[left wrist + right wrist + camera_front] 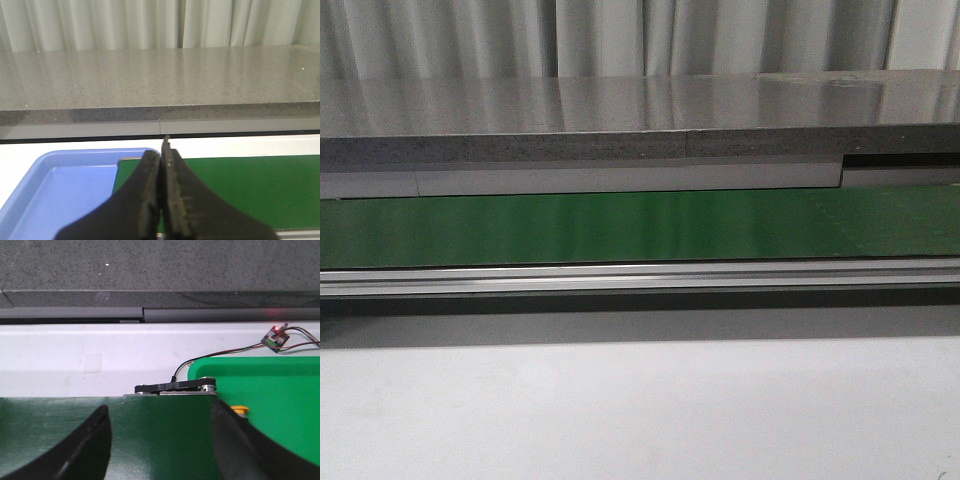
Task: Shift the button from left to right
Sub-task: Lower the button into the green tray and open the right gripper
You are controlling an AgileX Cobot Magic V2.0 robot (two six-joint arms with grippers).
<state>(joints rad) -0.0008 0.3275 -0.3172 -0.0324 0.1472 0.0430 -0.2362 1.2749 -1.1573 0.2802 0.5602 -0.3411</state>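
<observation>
Two matte black, wedge-shaped fingers (150, 200) of the left gripper (161, 165) are seen, their inner pads finely ribbed and dusted with pale specks. The right gripper (157, 440) is formed by two broad, curved black fingers (75, 450), smooth-surfaced.

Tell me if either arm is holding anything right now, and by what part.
Nothing is held. The left tool is shut with nothing between its fingers, and the right tool is open over the green belt.

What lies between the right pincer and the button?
Right wrist view: only bare green belt and one finger of the right pincer; the button peeks past it.
</observation>
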